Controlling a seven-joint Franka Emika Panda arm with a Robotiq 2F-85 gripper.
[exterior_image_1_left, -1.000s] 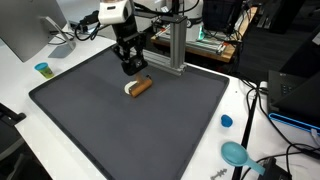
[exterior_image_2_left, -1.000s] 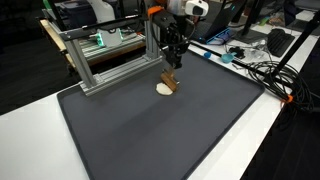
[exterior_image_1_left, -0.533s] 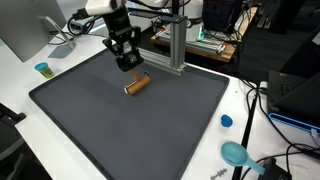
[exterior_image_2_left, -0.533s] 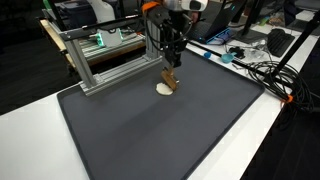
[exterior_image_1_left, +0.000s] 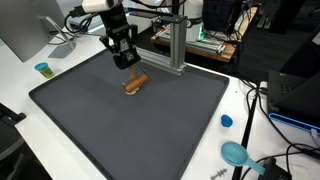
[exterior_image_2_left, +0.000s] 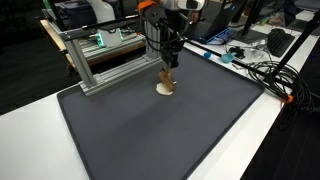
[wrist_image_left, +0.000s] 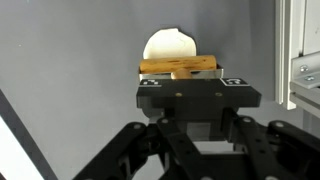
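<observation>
In the wrist view, the gripper has its fingers closed tight on a wooden roller that lies crosswise at their tips, with a white disc just beyond it; how roller and disc join is hidden. Both exterior views show only the arm over the far part of a grey mat, the roller right under it, lifted or touching I cannot tell. A small cup stands off the mat, its contents unseen
</observation>
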